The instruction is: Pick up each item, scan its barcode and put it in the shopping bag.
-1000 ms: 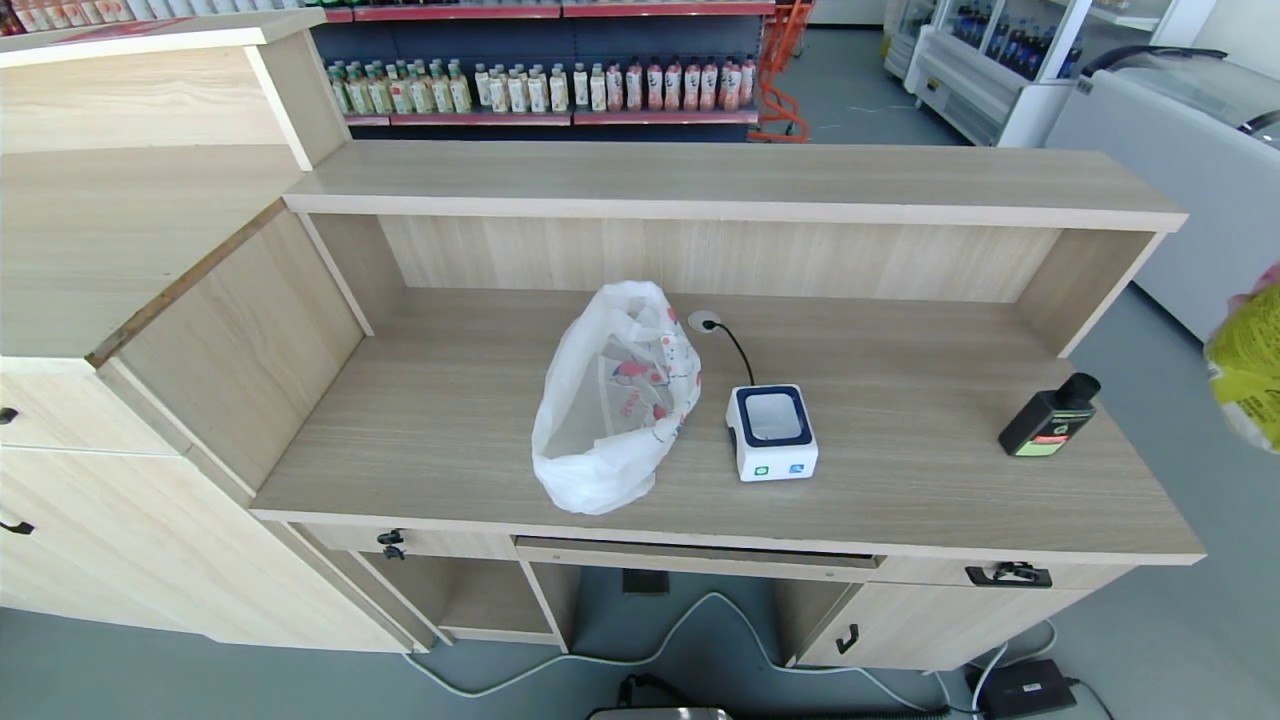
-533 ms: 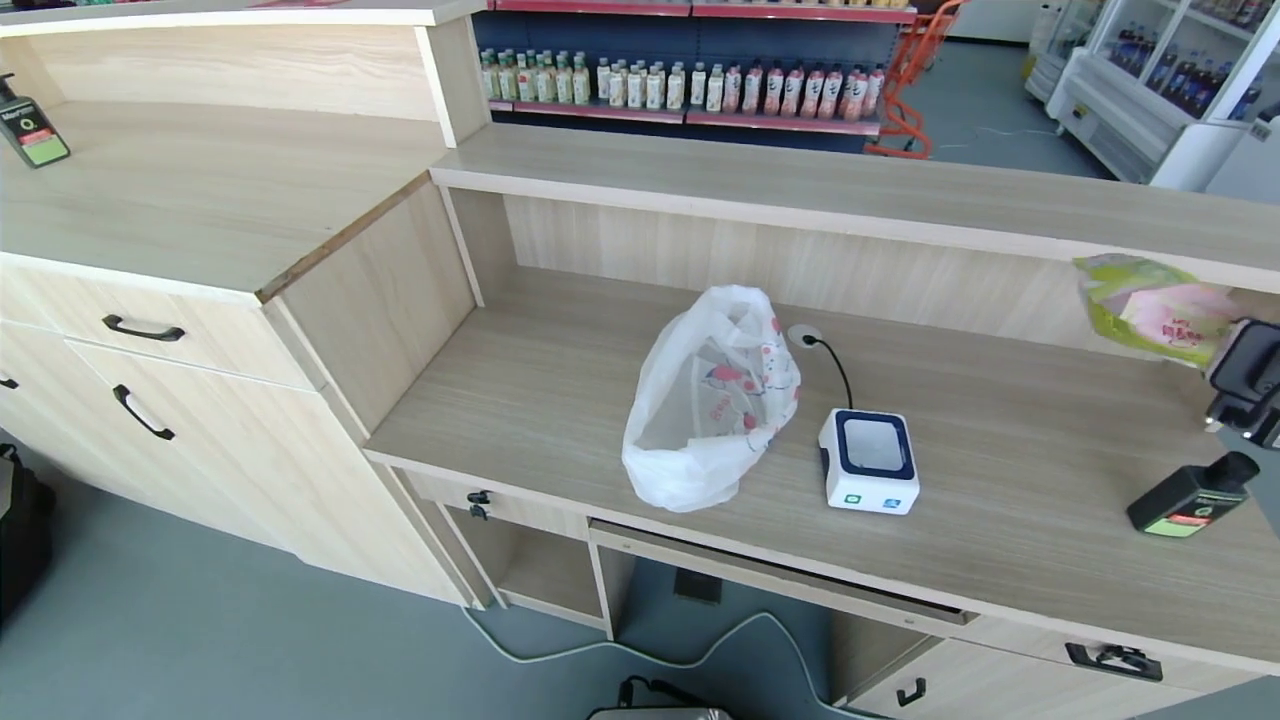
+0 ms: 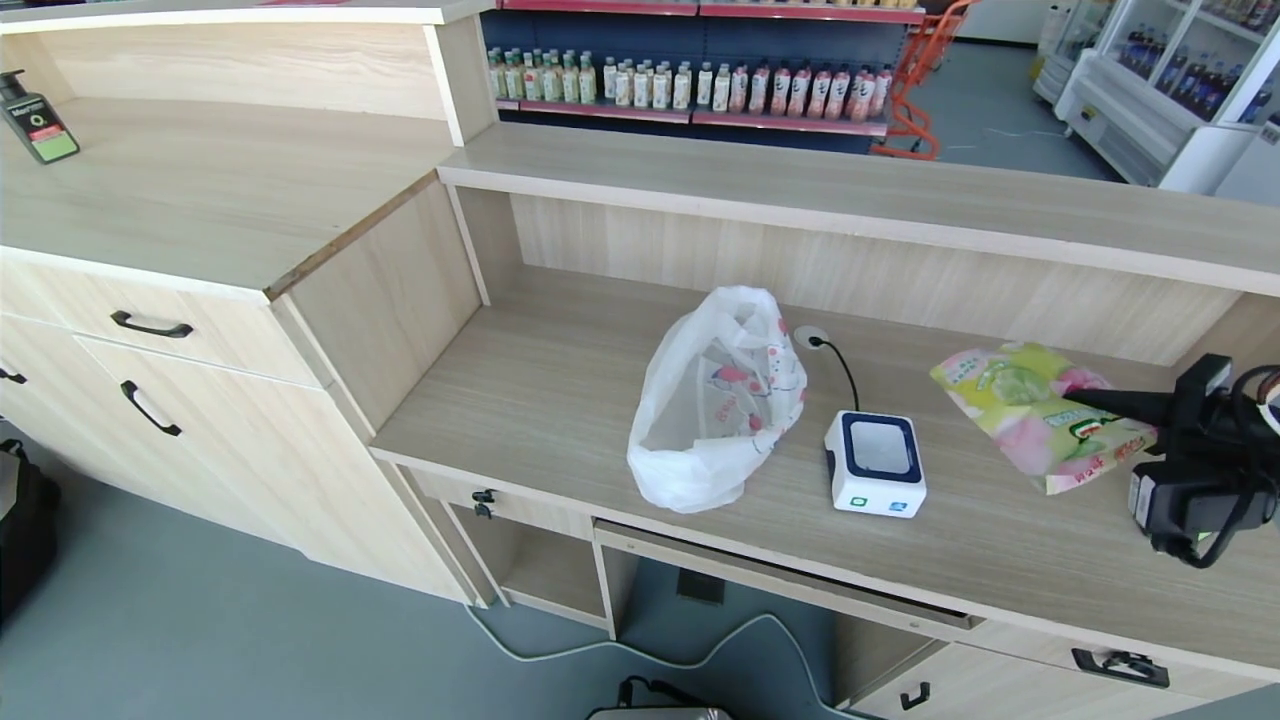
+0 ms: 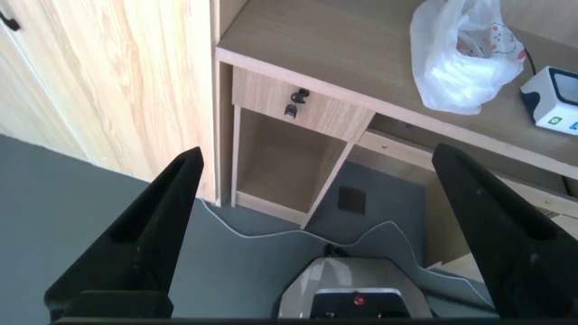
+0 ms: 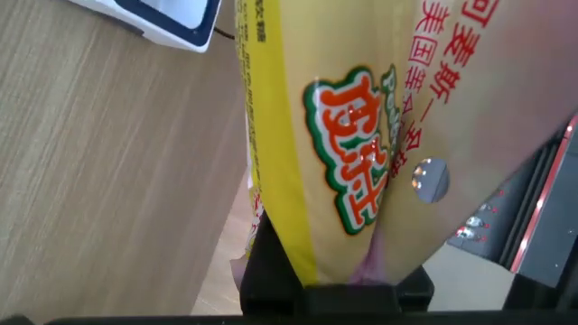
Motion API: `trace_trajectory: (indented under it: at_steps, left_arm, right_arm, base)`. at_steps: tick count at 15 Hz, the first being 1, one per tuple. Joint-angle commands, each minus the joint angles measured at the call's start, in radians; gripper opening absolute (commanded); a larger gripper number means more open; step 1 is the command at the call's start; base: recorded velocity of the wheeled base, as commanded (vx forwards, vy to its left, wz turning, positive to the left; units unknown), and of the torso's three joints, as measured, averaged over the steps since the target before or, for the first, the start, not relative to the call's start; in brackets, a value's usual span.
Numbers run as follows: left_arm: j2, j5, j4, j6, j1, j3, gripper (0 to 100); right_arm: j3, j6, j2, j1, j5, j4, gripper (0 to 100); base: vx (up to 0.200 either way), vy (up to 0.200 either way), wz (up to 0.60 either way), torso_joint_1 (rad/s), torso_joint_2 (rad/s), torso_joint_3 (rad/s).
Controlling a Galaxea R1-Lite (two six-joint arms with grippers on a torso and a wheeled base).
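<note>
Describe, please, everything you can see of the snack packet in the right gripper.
The snack packet is a soft, glossy plastic pouch, yellow-green with pink patches, a green fruit picture and red print. It looks sealed and puffed. The right gripper clamps its right end, one black finger across the printed face. It is held nearly flat above the wooden counter, right of the barcode scanner and apart from it.
</note>
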Motion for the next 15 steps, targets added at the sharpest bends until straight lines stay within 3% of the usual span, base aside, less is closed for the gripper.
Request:
trace_trajectory:
  at_steps: [1, 7, 15]
  left_arm:
    - [0.0, 0.0, 0.0, 0.0, 0.0, 0.0, 100]
    - [0.0, 0.0, 0.0, 0.0, 0.0, 0.0, 100]
    - [0.0, 0.0, 0.0, 0.0, 0.0, 0.0, 100]
  right_arm:
    - [-0.027, -0.036, 0.105, -0.033, 0.007, 0.0, 0]
    - [-0.007, -0.115, 0.159, -0.038, 0.042, -0.103, 0]
    - [-0.006, -0.18, 0.216, 0.016, 0.039, -0.106, 0]
  base:
    - [0.0, 0.0, 0.0, 0.0, 0.0, 0.0]
    - [0.0, 0.0, 0.0, 0.0, 0.0, 0.0]
    - [0.0, 0.0, 0.0, 0.0, 0.0, 0.0]
